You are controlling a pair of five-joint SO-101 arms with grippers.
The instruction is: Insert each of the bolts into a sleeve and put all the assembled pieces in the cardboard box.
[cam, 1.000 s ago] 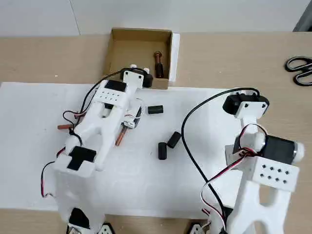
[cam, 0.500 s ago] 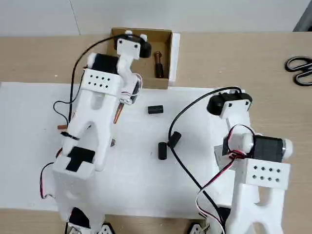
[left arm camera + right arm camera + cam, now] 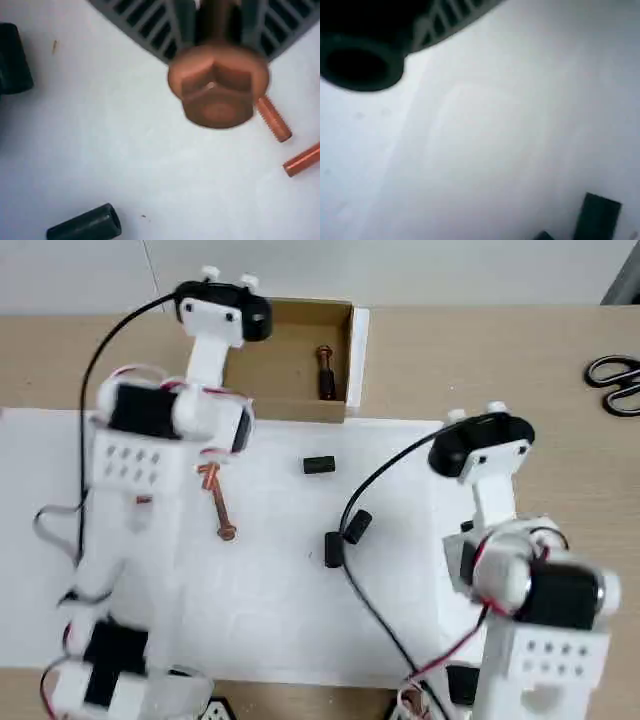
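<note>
Left fingers clench a copper bolt, right fingers grasp a black sleeve, unjoined; I count one assembled piece in the cardboard box, three loose sleeves on the paper

A workshop or lab bench is suggested: a wooden tabletop is covered with a white paper sheet, scissors are laid aside, and a plain wall is behind.
</note>
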